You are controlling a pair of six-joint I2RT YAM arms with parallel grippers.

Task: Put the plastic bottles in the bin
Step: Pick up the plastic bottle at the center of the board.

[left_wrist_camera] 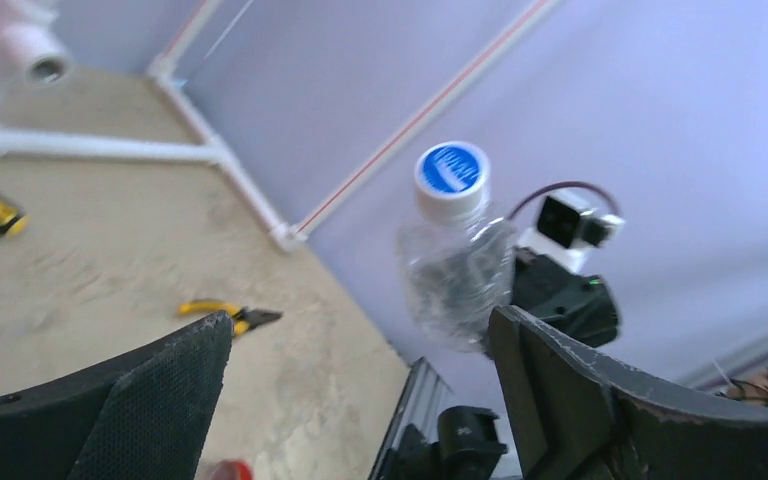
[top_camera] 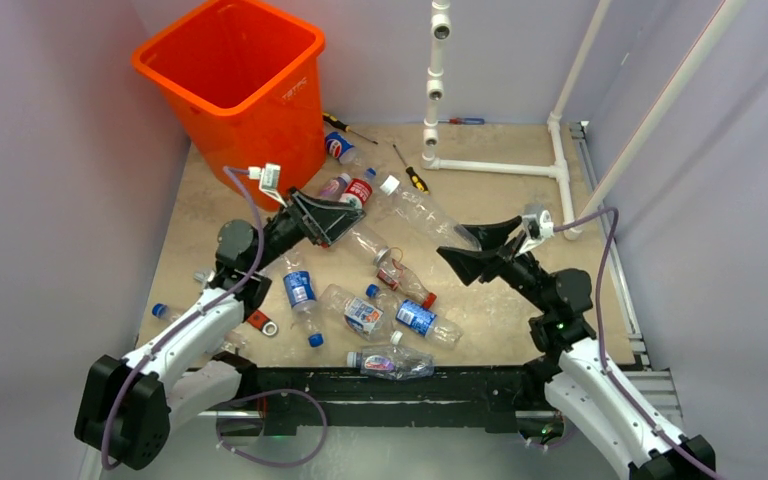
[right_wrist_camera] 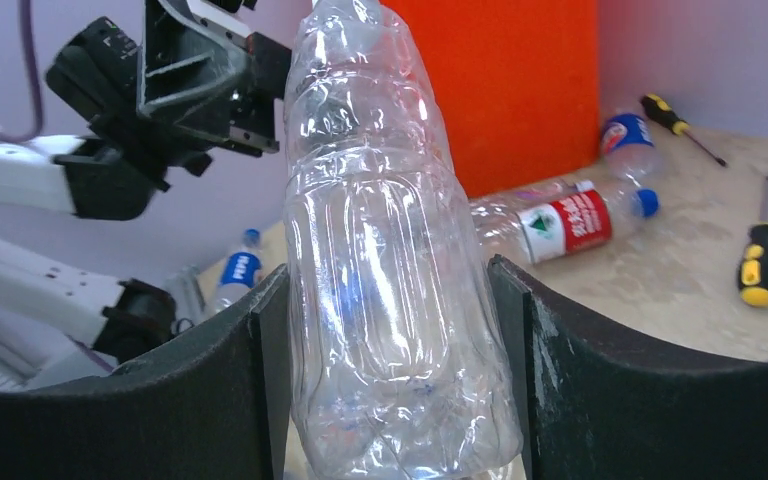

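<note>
Status: right claw (right_wrist_camera: 388,282) clenched on clear crumpled plastic bottle (right_wrist_camera: 385,180), cap (left_wrist_camera: 450,172) toward left claw (left_wrist_camera: 360,320), left claw spread wide, tall orange plastic bin (top_camera: 250,120) beyond it, more bottles (top_camera: 415,318) on worktop (top_camera: 505,200) below.

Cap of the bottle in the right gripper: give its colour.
White cap with blue top; left wrist view.

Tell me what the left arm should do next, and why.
Probably ease the open left claw forward around the capped end of the clear bottle; the right claw grips its other end, and the orange bin stands on the left arm's side.
</note>
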